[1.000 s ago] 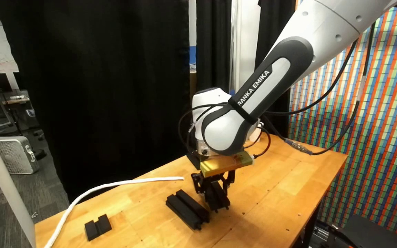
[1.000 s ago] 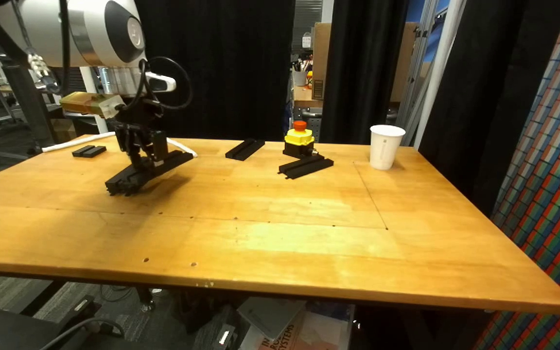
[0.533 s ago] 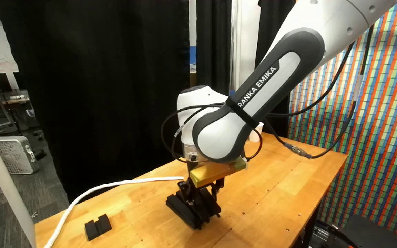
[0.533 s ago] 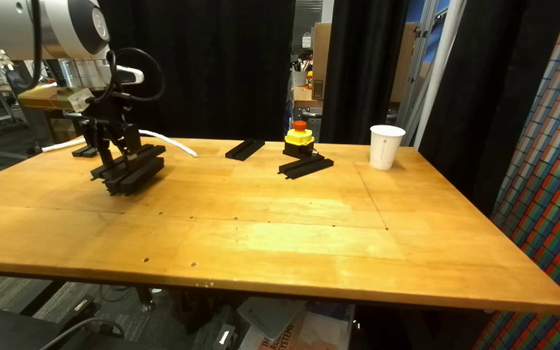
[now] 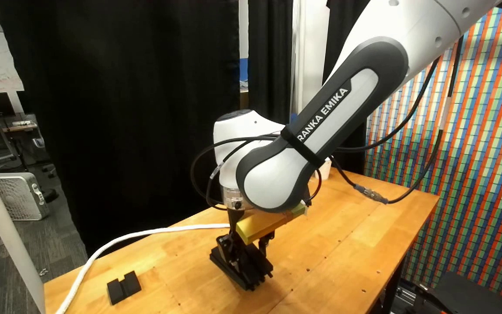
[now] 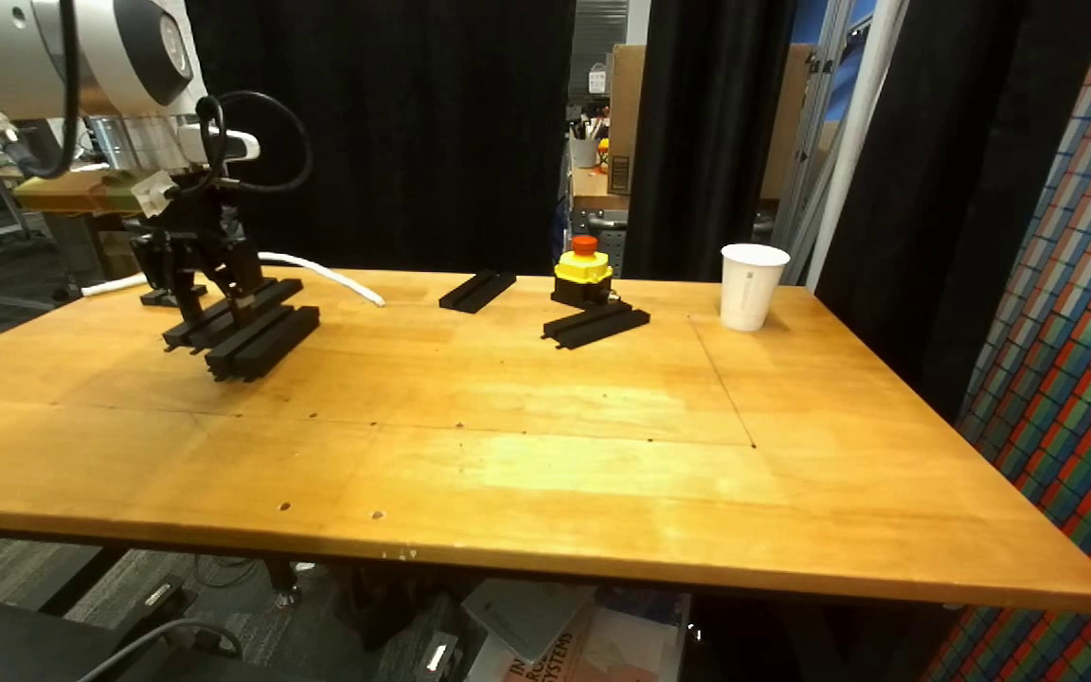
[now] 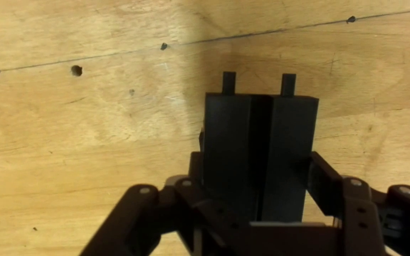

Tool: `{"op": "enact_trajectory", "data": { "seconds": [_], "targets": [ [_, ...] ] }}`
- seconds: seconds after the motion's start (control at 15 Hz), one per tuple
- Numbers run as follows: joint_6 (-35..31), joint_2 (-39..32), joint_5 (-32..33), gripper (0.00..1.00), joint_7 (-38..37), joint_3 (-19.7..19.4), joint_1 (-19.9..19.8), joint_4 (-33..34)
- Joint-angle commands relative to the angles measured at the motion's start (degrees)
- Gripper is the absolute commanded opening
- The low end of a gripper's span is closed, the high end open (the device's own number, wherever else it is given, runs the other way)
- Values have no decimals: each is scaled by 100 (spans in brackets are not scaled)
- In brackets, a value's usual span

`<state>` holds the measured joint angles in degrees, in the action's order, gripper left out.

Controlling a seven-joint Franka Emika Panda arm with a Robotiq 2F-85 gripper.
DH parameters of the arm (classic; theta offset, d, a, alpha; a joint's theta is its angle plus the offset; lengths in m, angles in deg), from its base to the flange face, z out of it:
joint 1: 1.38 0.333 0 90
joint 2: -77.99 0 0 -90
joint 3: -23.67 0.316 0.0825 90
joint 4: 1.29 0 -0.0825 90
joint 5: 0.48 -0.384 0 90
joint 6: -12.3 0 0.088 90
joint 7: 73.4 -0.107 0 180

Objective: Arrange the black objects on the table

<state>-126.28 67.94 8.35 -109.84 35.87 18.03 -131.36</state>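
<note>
My gripper [image 7: 256,167] is shut on a long grooved black piece [image 7: 230,131] with two pins at its end; its fingertips touch both sides. In both exterior views the gripper [image 5: 249,259] [image 6: 216,322] holds it low over the table. A similar black piece [image 5: 227,267] [image 6: 271,346] lies on the table right below or beside it; I cannot tell the gap. A short black piece [image 5: 123,288] lies apart, partly behind the gripper in an exterior view [image 6: 157,296]. Two more grooved black pieces [image 6: 477,291] [image 6: 596,325] lie toward the back, hidden by the arm elsewhere.
A yellow and red emergency-stop button [image 6: 583,270] stands behind a black piece. A white paper cup [image 6: 749,289] stands at the back right. A white cord [image 5: 116,244] runs along the table's curtain side, where a black curtain [image 5: 124,109] hangs.
My gripper and the held black piece have moved left in both exterior views, closer to the black piece on the table, which the held piece now overlaps in view. The other pieces have not moved.
</note>
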Motion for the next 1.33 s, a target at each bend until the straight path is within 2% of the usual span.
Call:
{"op": "enact_trajectory", "data": {
  "seconds": [0.0,0.47,1.27],
  "targets": [
    [15,-201,21,45,555,32,-11,240],
    [-43,-469,134,45,1028,-79,34,456],
    [-64,-633,94,45,1370,-223,0,597]
  ]
}}
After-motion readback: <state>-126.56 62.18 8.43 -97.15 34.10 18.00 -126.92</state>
